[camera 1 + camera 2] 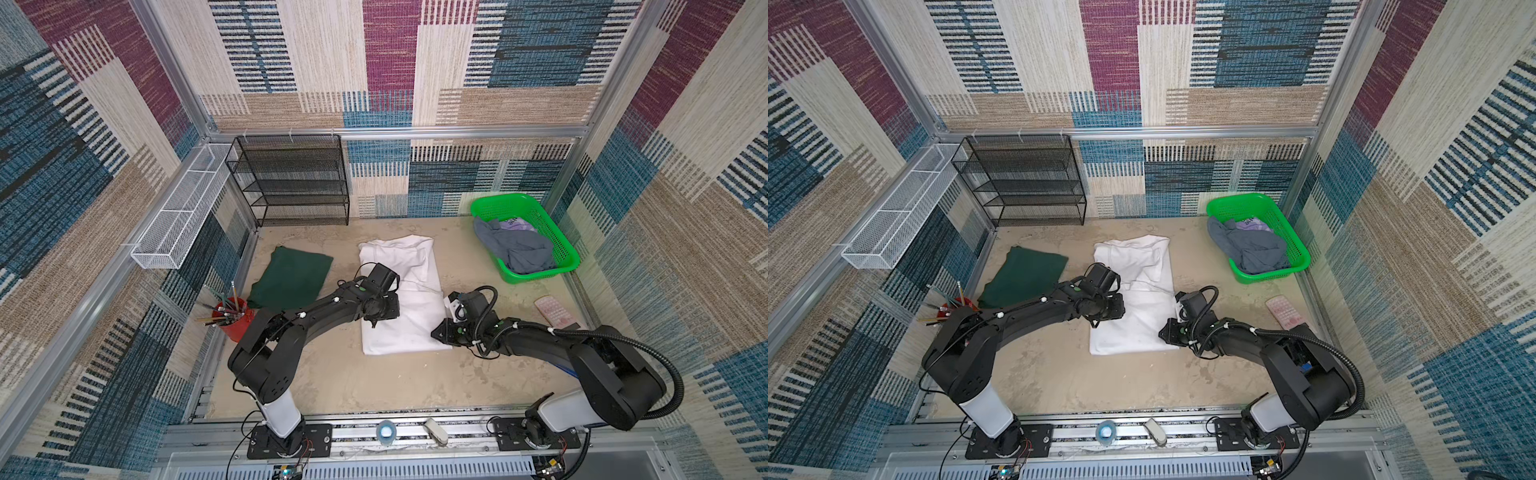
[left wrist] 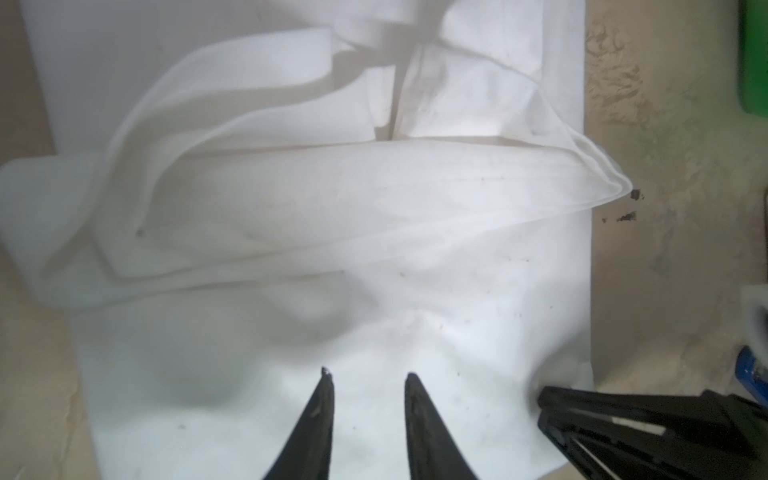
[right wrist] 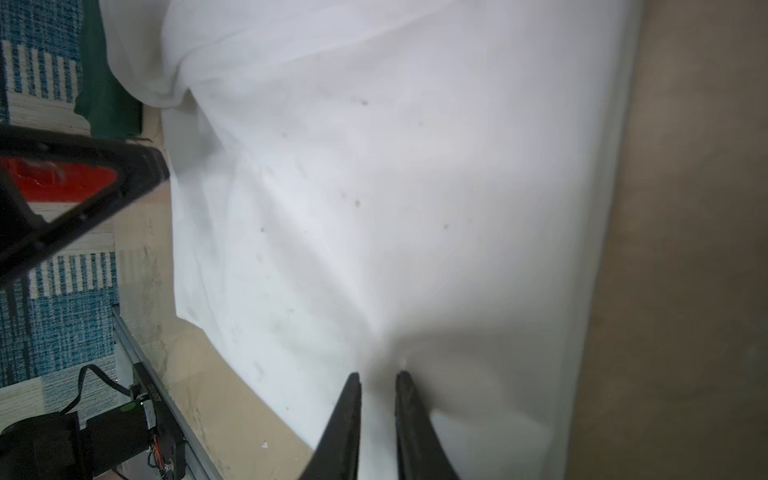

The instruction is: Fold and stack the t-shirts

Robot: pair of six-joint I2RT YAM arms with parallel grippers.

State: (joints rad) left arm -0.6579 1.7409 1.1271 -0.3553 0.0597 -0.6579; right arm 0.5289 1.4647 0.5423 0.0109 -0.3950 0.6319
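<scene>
The white shirt (image 1: 402, 299) lies part-folded in the middle of the tabletop, a long strip running from back to front, its upper layers loose and one corner poking out past its right side in the left wrist view. The left gripper (image 2: 368, 374) hovers over its front half with jaws apart and nothing between them. The right gripper (image 3: 377, 374) sits at the shirt's right edge, jaws only a little parted, and I see no cloth caught in them. A pinch that takes just the top layer would likely peel the fold open, and uneven pulls from the two sides could skew the strip; the grippers are also near enough to each other to bump. The left arm crosses the corner of the folded green shirt (image 1: 291, 276) near the left edge and could rumple it. At the back right corner the green basket (image 1: 559, 241) holds the crumpled grey shirt (image 1: 515, 249); tugging it could snag the mesh and drag the basket. A red cup (image 1: 232, 320) at the left edge holds pencils (image 1: 222, 305).
</scene>
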